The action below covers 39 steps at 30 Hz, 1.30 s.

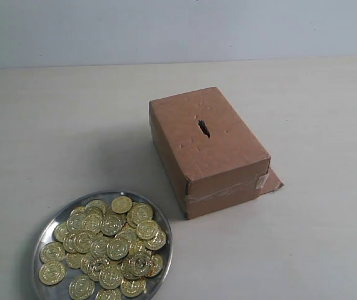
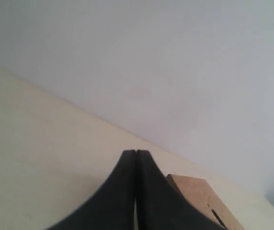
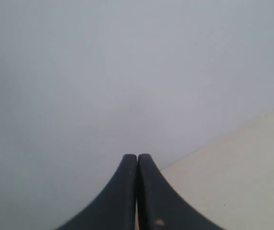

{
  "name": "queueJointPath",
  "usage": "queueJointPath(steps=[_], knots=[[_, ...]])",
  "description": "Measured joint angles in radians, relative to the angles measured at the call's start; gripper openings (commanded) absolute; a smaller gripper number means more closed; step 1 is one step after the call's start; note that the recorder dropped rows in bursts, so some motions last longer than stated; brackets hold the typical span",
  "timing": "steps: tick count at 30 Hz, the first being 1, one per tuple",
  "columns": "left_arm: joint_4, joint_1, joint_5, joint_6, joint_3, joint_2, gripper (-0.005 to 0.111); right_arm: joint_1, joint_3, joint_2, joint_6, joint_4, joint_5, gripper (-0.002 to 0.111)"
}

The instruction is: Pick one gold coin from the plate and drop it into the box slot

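A round silver plate sits at the front left of the table, heaped with several gold coins. Behind and to its right lies the brown cardboard box, taped round its near end, with a loose flap at the base. The dark ragged slot is cut in the middle of its top face. Neither arm shows in the exterior view. My left gripper is shut and empty, high over the table, with the box and its slot seen beyond it. My right gripper is shut and empty too.
The table is a pale cream surface ending at a grey-white wall behind. The plate reaches the front edge of the exterior view.
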Motion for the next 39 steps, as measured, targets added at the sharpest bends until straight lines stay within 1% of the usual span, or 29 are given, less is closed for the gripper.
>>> queueJointPath(steps=[1,2,3,4,5,6,7,8,9,11,12,13,15,16,19,21,24,25,27,33,35,39], knots=[[-0.01,-0.018,0.037,0.084,-0.07,0.006,0.0,0.0,-0.092,0.035,-0.063,0.0,0.064,0.0],[-0.018,-0.032,0.054,0.156,-0.109,0.025,0.0,0.0,-0.161,0.086,-0.118,0.0,0.13,0.0],[-0.027,-0.054,0.092,0.287,-0.187,0.075,0.0,0.0,-0.259,0.167,-0.223,0.011,0.227,0.0],[-0.029,-0.061,0.114,0.339,-0.224,0.102,0.0,0.0,-0.309,0.217,-0.282,0.025,0.283,0.0],[-0.034,-0.075,0.15,0.467,-0.276,0.171,0.0,0.0,-0.38,0.298,-0.378,0.057,0.372,0.0],[-0.036,-0.083,0.177,0.558,-0.308,0.222,0.0,0.0,-0.433,0.361,-0.453,0.095,0.435,0.0],[-0.043,-0.095,0.216,0.706,-0.347,0.308,0.0,0.0,-0.489,0.464,-0.555,0.153,0.527,0.0],[-0.058,-0.112,0.228,0.804,-0.362,0.377,0.0,0.0,-0.528,0.544,-0.641,0.211,0.589,0.0],[-0.065,-0.124,0.23,0.859,-0.368,0.41,0.0,0.0,-0.542,0.591,-0.675,0.248,0.622,0.0],[-0.075,-0.163,0.23,0.959,-0.371,0.494,0.0,0.0,-0.566,0.678,-0.751,0.315,0.669,0.0],[-0.077,-0.194,0.23,1.009,-0.371,0.545,0.0,0.0,-0.571,0.717,-0.779,0.342,0.685,0.0],[-0.079,-0.254,0.223,1.108,-0.373,0.625,0.0,0.0,-0.576,0.782,-0.812,0.371,0.697,0.0],[-0.079,-0.316,0.208,1.218,-0.373,0.697,0.0,0.015,-0.576,0.838,-0.828,0.378,0.702,0.0],[-0.077,-0.362,0.196,1.321,-0.373,0.753,0.0,0.029,-0.576,0.869,-0.833,0.374,0.702,0.0],[-0.075,-0.449,0.142,1.62,-0.373,0.88,0.0,0.09,-0.576,0.942,-0.835,0.341,0.703,0.0],[-0.073,-0.487,0.107,1.786,-0.377,0.964,0.0,0.132,-0.572,0.973,-0.835,0.325,0.706,0.0],[-0.073,-0.513,0.085,1.989,-0.399,1.07,0.0,0.183,-0.559,0.997,-0.837,0.309,0.701,0.0],[-0.073,-0.519,0.085,2.041,-0.413,1.107,0.0,0.202,-0.55,1.002,-0.837,0.307,0.692,0.0],[-0.061,-0.536,0.087,2.093,-0.449,1.173,0.0,0.235,-0.537,1.009,-0.839,0.301,0.669,0.0],[0.071,-0.601,0.113,2.131,-0.609,1.373,0.0,0.292,-0.495,1.011,-0.858,0.282,0.603,0.0],[0.127,-0.616,0.152,2.134,-0.674,1.438,0.0,0.295,-0.485,1.011,-0.863,0.282,0.592,0.0],[0.258,-0.626,0.279,2.134,-0.78,1.539,0.0,0.297,-0.482,1.013,-0.867,0.278,0.583,0.0]])
